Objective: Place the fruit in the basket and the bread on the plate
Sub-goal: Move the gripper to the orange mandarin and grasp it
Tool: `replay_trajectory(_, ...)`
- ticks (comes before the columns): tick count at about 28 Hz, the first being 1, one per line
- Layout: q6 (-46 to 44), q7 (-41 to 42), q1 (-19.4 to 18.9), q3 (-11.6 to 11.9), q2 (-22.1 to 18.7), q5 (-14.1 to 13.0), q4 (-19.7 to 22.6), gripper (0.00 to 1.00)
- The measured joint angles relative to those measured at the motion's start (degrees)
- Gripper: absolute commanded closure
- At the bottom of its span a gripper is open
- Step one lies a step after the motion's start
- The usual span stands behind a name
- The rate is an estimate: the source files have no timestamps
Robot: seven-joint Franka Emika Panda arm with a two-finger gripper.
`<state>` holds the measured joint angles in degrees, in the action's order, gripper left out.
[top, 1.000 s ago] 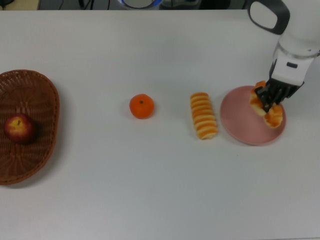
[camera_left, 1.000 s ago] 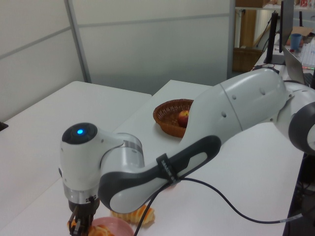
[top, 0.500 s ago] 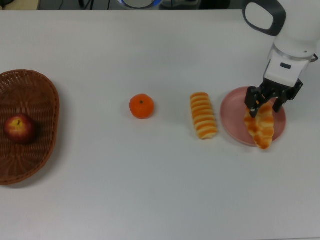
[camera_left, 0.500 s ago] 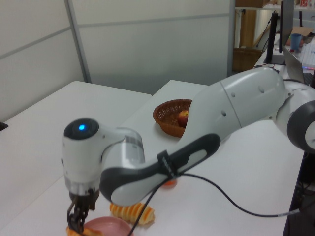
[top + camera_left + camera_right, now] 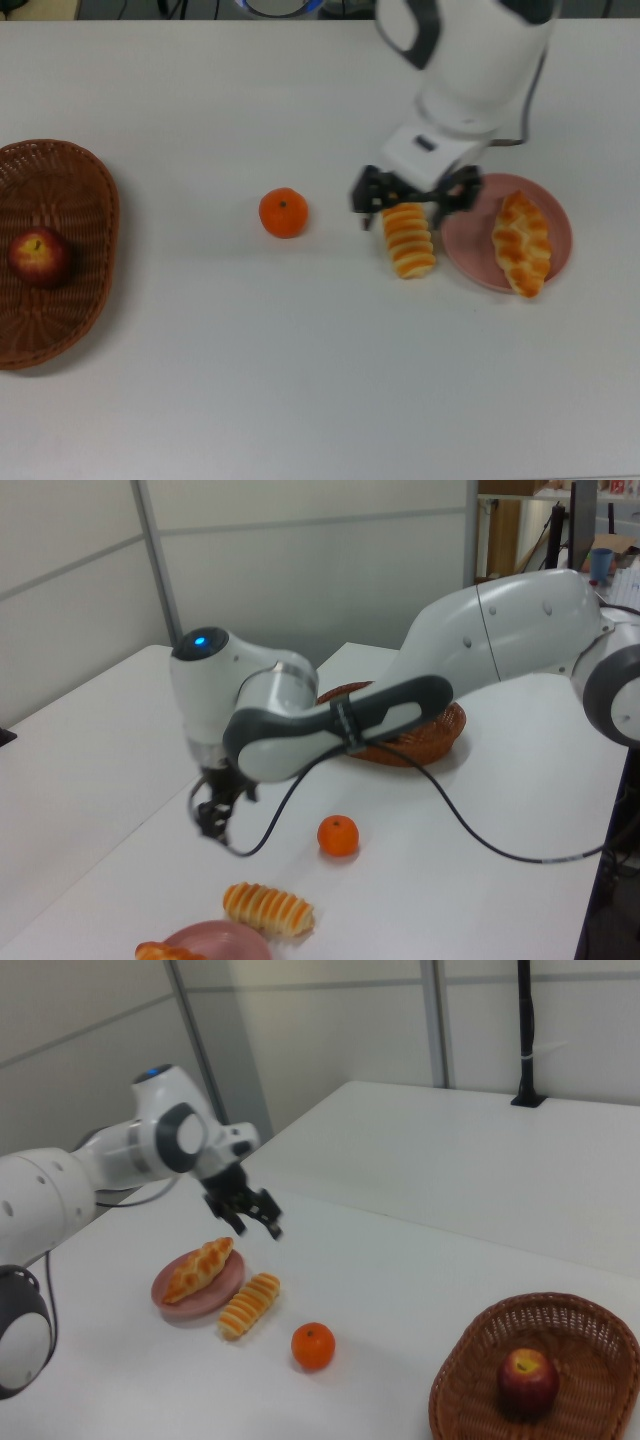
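Nearest in the right view, the basket [image 5: 560,1320] holds the apple [image 5: 528,1378]; that fruit is done; the tangerine [image 5: 313,1346] sits on the bare table [image 5: 400,1260], well apart from the basket, at about 9 o'clock of it in the right view, so it is yet to be moved; beyond it the ridged roll [image 5: 250,1305] lies on the table just beside the plate [image 5: 205,1300], at 9 o'clock of the plate in the top view, not on it; the braided pastry [image 5: 200,1270], which a second ago was pinched in the jaws over the plate, now lies free across the plate, one tip reaching the rim at about 5 o'clock in the top view; so one of the two breads is delivered; farthest back, the arm [image 5: 170,1140] has swung off the plate toward 9 o'clock in the top view, and the jaws now stand apart and empty, spread over the 12 o'clock end of the ridged roll in the top view; the side views show them above the table and not touching the roll; the tangerine looks like the next pick, which leaves it and the roll to go.
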<state>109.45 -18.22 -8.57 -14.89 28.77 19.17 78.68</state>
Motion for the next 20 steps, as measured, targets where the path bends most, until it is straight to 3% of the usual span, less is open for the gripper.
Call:
replay_trajectory(7,-11.8,11.4,4.3,0.0,0.2,-0.1,0.8,0.00)
replay_trajectory(14,-12.3,12.4,4.4,0.4,2.0,0.1,3.3,0.00)
replay_trajectory(20,-12.3,12.4,4.4,0.8,6.1,3.8,4.7,0.00)
